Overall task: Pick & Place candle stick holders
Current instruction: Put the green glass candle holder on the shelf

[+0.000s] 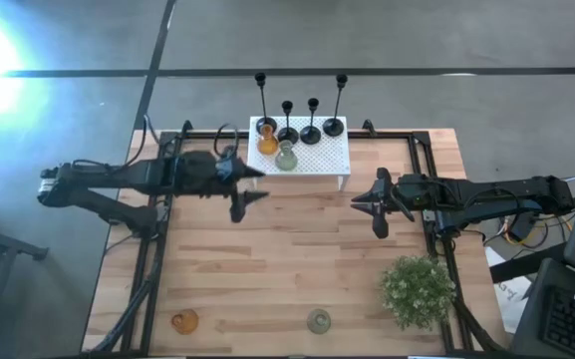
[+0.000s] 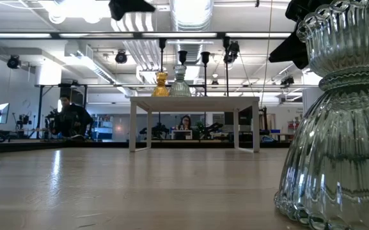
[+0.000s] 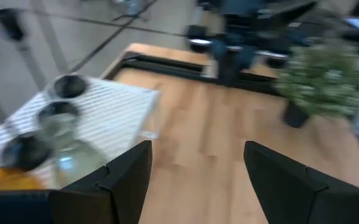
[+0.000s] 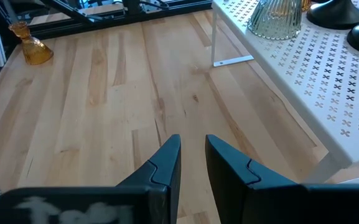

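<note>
Six candle stick holders stand on the white rack (image 1: 312,160) at the far edge of the table (image 1: 297,249): four black holders (image 1: 311,122) in a row along its far side, with an amber glass holder (image 1: 267,140) and a pale green glass holder (image 1: 286,157) just in front of them. The left gripper (image 1: 250,194) hangs beside the rack's near left corner, its fingers spread wide and empty; the two glass holders on the rack sit just beyond it on its left-hand side. The right gripper (image 1: 376,206) hovers over bare wood off the rack's near right corner, its fingers (image 4: 167,163) drawn close with only a narrow slit between them, pinching nothing. Well away from both grippers, near the table's front edge, a second amber holder (image 1: 184,321) and a second pale green holder (image 1: 319,320) stand apart from each other. A bushy green plant (image 1: 419,290) stands on the near right of the table, on the front side of the right gripper. Partly readable white lettering shows on the right gripper.
</note>
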`<act>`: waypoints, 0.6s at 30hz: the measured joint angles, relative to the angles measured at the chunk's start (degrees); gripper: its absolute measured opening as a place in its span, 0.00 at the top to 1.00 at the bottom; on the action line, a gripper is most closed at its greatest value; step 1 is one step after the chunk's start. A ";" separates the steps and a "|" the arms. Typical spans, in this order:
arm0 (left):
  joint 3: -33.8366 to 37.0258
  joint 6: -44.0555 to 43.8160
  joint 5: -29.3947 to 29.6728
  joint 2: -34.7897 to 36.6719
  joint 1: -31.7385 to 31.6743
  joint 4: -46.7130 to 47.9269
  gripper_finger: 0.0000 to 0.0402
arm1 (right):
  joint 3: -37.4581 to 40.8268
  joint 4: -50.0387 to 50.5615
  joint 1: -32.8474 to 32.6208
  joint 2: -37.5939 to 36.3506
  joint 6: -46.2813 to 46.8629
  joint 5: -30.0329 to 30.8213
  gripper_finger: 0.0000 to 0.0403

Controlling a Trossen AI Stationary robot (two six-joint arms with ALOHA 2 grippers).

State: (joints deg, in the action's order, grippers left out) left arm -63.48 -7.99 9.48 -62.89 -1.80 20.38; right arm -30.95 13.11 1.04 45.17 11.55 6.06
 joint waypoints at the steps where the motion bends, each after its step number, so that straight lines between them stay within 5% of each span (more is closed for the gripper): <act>1: 0.00 0.00 0.00 0.27 1.53 -0.03 0.35 | 0.01 0.00 0.00 0.00 0.00 0.00 0.83; 9: 0.42 0.61 2.44 1.03 11.98 -0.28 0.35 | 0.01 -0.01 0.00 0.00 -2.34 0.05 0.83; 18: 6.07 -2.53 17.37 1.03 21.80 -0.18 0.35 | 0.01 -3.85 0.00 0.00 -6.16 0.01 0.83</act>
State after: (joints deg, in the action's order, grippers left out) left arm -57.41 -10.52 26.85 -61.87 20.00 20.20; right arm -30.94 9.26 1.04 45.17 5.39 6.07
